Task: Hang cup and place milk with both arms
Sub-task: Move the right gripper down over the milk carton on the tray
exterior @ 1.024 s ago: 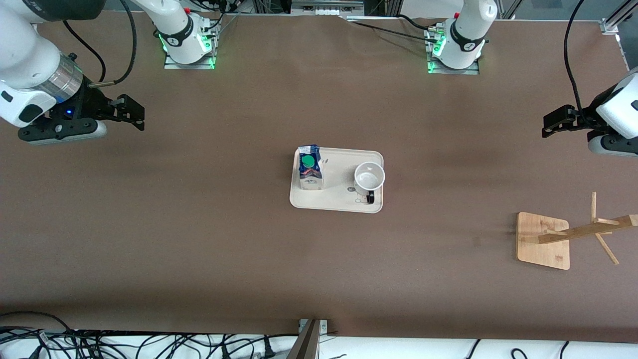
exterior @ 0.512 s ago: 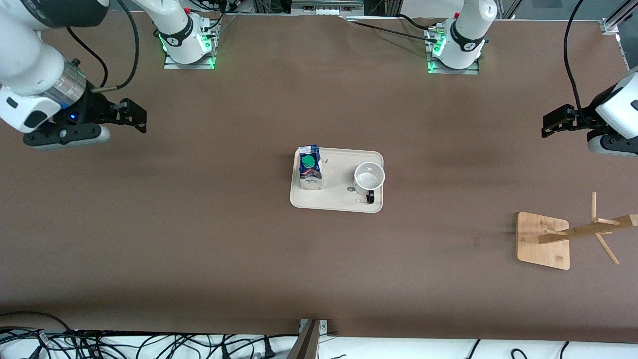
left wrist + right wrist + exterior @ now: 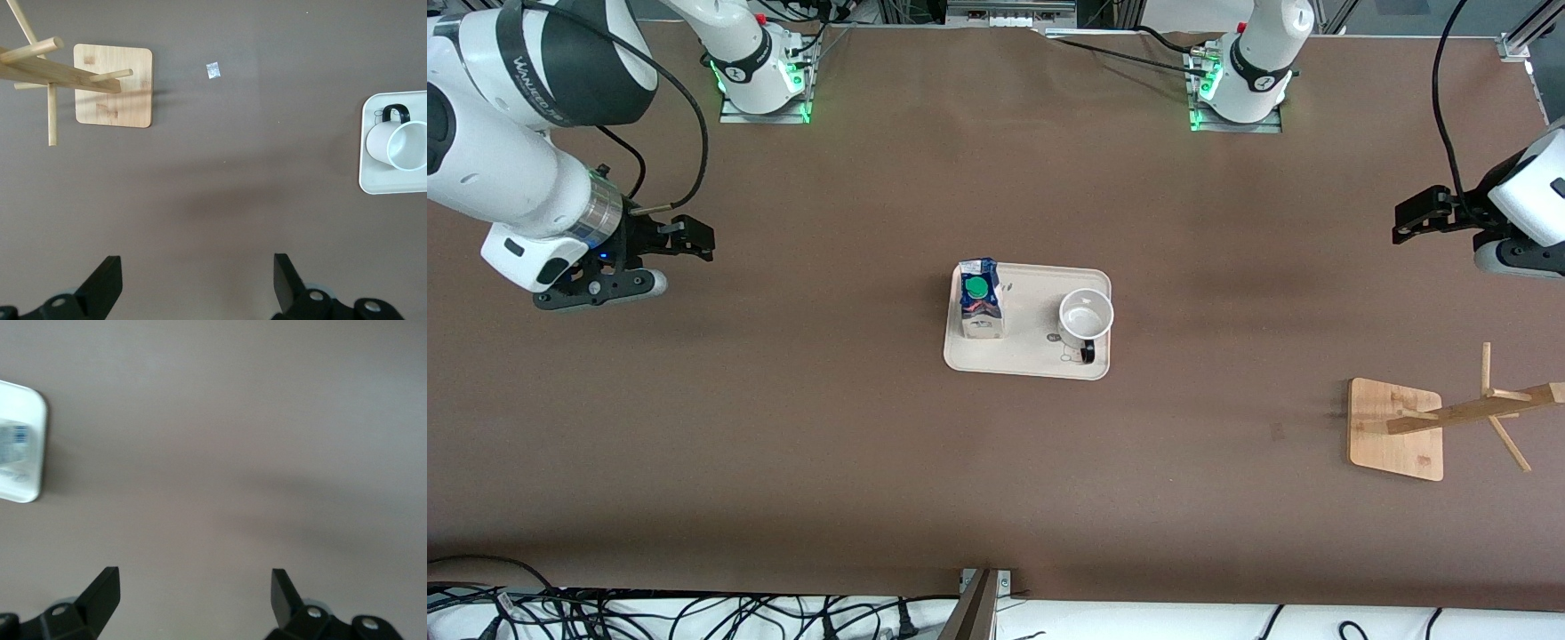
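Note:
The milk (image 3: 980,298), a blue and white carton with a green cap, stands on a cream tray (image 3: 1032,360) at mid table. The white cup (image 3: 1086,318) with a black handle stands upright on the same tray, toward the left arm's end. My right gripper (image 3: 698,240) is open and empty over bare table toward the right arm's end, well short of the tray. Its wrist view shows the open gripper (image 3: 195,593) and a tray corner (image 3: 35,487). My left gripper (image 3: 1409,218) waits open and empty at the left arm's end. Its wrist view shows the open gripper (image 3: 197,280) and the cup (image 3: 400,143).
A wooden cup rack (image 3: 1396,428) with pegs on a square base stands at the left arm's end, nearer the front camera than the tray; it also shows in the left wrist view (image 3: 112,85). Cables lie along the table's front edge (image 3: 694,613).
My right arm has swung toward the tray and lower in the front view, with its gripper still open. The left arm, the milk and the cup have not moved.

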`<state>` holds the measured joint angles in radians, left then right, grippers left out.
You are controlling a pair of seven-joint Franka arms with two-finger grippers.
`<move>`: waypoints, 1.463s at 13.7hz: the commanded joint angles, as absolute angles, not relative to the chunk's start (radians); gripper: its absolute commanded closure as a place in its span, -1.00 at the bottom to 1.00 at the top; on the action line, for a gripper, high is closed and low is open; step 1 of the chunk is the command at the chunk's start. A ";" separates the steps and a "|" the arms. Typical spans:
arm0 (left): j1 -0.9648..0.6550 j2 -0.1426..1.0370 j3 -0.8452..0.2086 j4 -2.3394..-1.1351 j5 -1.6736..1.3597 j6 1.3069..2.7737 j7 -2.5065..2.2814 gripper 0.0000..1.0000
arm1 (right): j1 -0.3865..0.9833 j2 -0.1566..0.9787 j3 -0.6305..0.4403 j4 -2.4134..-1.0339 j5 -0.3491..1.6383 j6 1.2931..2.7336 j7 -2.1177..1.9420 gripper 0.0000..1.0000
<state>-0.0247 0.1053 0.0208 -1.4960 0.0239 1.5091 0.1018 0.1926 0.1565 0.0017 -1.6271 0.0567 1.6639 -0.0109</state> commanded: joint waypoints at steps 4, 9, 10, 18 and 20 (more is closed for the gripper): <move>-0.020 0.121 0.017 -1.462 0.031 1.486 0.106 -1.00 | 0.440 0.285 0.009 -1.579 0.146 1.822 0.351 -1.00; -0.020 0.121 0.018 -1.462 0.031 1.485 0.106 -1.00 | 0.639 0.543 0.008 -1.346 0.137 1.933 0.703 -1.00; -0.020 0.121 0.018 -1.462 0.031 1.486 0.097 -1.00 | 0.670 0.561 0.005 -1.345 0.126 1.962 0.733 -1.00; -0.025 0.135 0.018 -1.459 0.029 1.494 0.097 -1.00 | 0.745 0.612 0.002 -1.379 0.041 2.009 0.827 -1.00; -0.025 0.152 0.017 -1.457 0.028 1.494 0.095 -1.00 | 0.752 0.621 0.002 -1.384 0.038 2.019 0.842 -1.00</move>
<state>-0.0247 0.1198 0.0214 -1.4951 0.0239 1.5085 0.1018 0.7295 0.6112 0.0148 -1.3810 0.0574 2.0043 0.8102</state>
